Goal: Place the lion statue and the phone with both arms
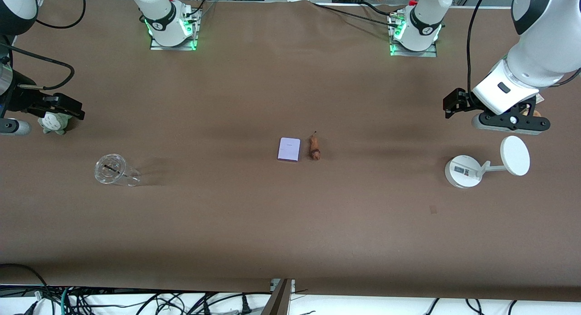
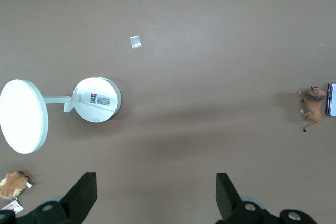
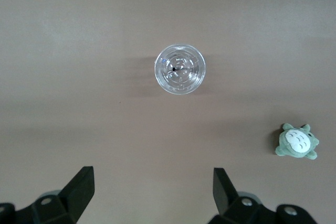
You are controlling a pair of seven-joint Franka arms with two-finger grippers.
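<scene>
The lavender-white phone [image 1: 289,149] lies flat at the table's middle. The reddish-brown lion statue [image 1: 314,147] lies right beside it, toward the left arm's end. The left wrist view shows the lion [image 2: 312,107] and the phone's edge [image 2: 331,99] at the frame's border. My left gripper [image 1: 450,105] is open and empty, up over bare table near the white stand; its fingers [image 2: 84,192] are wide apart. My right gripper [image 1: 75,108] is open and empty over the right arm's end, above the grey-green plush; its fingers [image 3: 81,187] are wide apart too.
A white round stand with a disc [image 1: 463,171] stands at the left arm's end. A brown plush [image 2: 13,183] lies near it, mostly hidden under the arm in the front view. A clear glass cup [image 1: 113,170] and a grey-green plush [image 1: 54,123] sit at the right arm's end.
</scene>
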